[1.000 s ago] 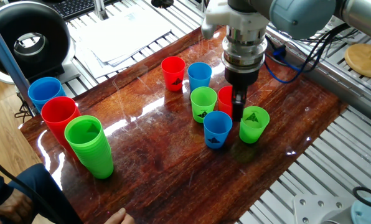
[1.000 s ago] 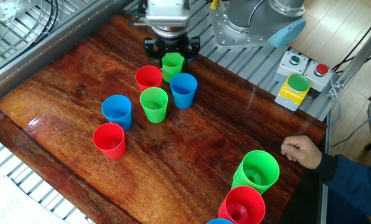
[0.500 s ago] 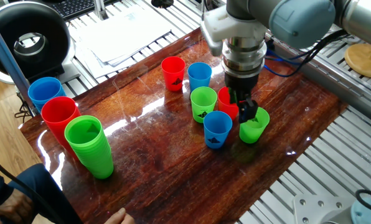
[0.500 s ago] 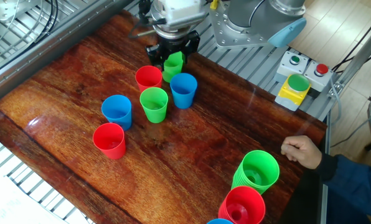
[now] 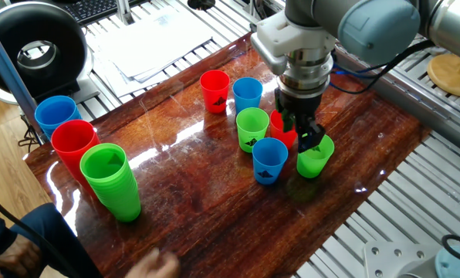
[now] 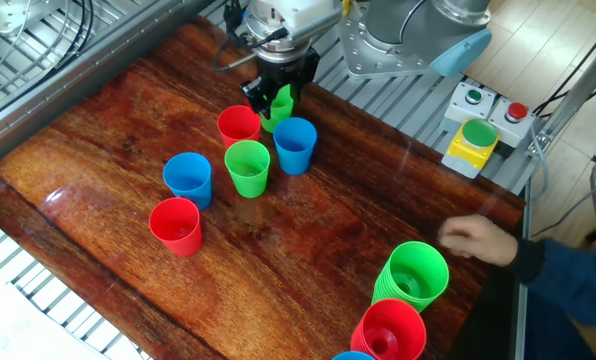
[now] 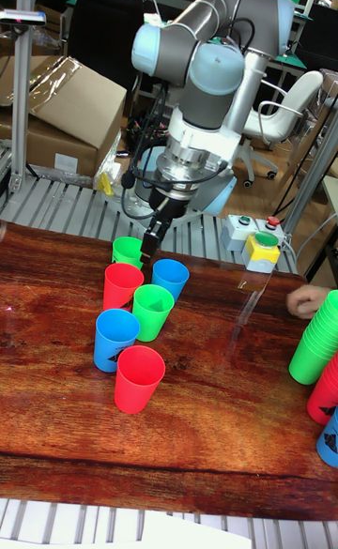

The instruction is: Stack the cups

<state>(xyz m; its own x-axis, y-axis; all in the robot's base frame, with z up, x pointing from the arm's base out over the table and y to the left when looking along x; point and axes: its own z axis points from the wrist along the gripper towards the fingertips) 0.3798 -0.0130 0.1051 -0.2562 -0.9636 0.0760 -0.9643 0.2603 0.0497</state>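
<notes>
In one fixed view my gripper (image 5: 307, 131) hovers above and beside a green cup (image 5: 315, 156). In the other fixed view all 6 cups stand separate, none nested, red cup (image 6: 239, 126) just beside my fingers. In the tall fixed view stacking looks unstarted.

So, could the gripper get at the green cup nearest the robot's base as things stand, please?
Probably yes: the gripper already hovers just beside that green cup, above its rim, though the red cup stands close beside it.
</notes>
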